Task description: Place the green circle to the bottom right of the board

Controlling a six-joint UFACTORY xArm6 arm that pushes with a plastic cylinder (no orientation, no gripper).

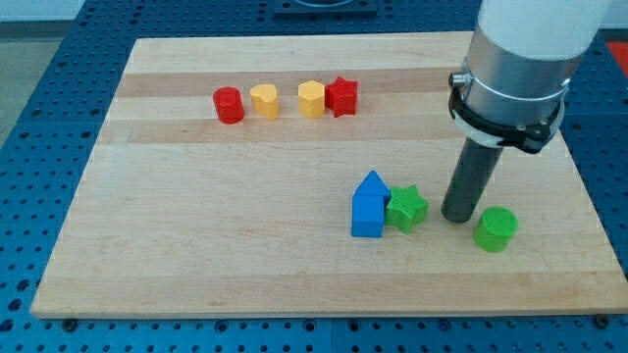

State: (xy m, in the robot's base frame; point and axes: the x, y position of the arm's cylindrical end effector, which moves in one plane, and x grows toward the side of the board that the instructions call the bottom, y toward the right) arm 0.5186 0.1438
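Note:
The green circle [496, 228] sits on the wooden board [196, 245] at the view's lower right. My tip [458, 217] rests on the board just left of the green circle, with a small gap between them. A green star [406, 208] lies just left of my tip. The rod rises from the tip to the arm's silver end at the view's upper right.
A blue cube and a blue triangle behind it touch the green star's left side. Near the view's top stand a red cylinder [229, 105], a yellow heart [263, 100], a yellow hexagon [311, 99] and a red star [341, 96] in a row.

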